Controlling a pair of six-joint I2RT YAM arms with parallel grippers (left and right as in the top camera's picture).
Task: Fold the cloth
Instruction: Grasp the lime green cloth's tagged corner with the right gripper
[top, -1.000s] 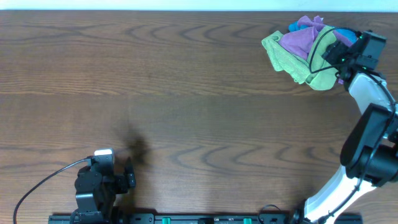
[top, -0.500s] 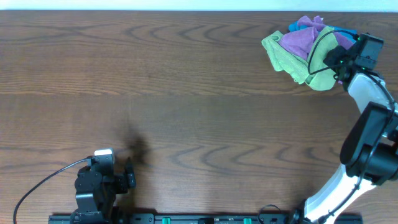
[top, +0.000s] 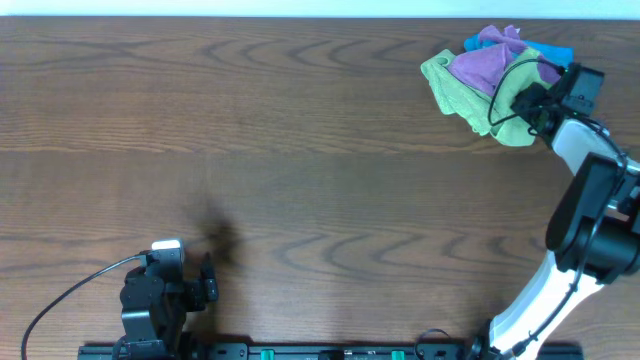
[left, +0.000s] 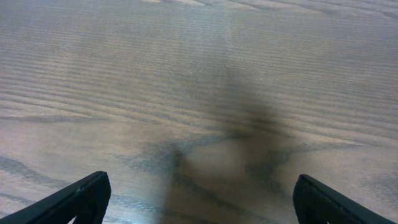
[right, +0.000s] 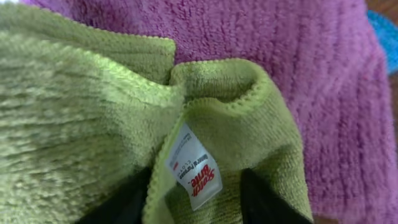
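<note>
Wooden table (top: 300, 150) bears the pile far right; our right gripper (top: 527, 101) is closing on the green cloth (top: 455, 92) by its tagged edge, likely to drag it free of 2 others, while our left gripper (left: 199, 194) rests parted.

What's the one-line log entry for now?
right gripper: closing on crumpled green microfibre cloth | left gripper: open over wooden table | purple cloth, blue cloth: bunched with it | fold: not started

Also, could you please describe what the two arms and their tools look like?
The right arm has white links, black joints and a looping black cable by the black right tool. The left arm is all black, with a silver-white cap and a thin black lead; the left tool has black fingers.
</note>
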